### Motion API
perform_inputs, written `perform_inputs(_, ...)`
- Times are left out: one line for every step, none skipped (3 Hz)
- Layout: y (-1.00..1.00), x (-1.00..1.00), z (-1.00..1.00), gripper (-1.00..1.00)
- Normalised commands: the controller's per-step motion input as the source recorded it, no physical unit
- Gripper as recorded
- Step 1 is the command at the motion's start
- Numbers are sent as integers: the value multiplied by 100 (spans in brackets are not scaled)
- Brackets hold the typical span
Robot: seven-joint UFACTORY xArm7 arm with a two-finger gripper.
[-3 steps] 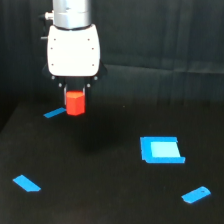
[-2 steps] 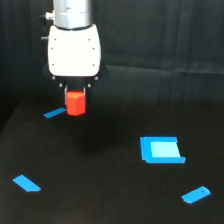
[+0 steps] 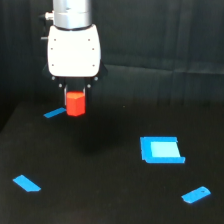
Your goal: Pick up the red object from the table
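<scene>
Claw (image 3: 75, 96) grips red object (image 3: 75, 103) above table (image 3: 100, 200).

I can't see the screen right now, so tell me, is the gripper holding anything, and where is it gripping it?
Yes. The gripper holds the red object by its upper sides, lifted above the table.

Bright red-orange on the red object (image 3: 76, 103). Matte black across the counter (image 3: 100, 200), faintly glossy. Dark, vertically pleated on the curtain (image 3: 165, 35). White on the gripper housing (image 3: 73, 50), silver-grey on the cylinder above. Sky blue on the square piece (image 3: 161, 150), paler at centre; same blue on three small flat pieces (image 3: 27, 183).
</scene>
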Motion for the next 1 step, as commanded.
perform_inputs(-6, 5, 3, -100)
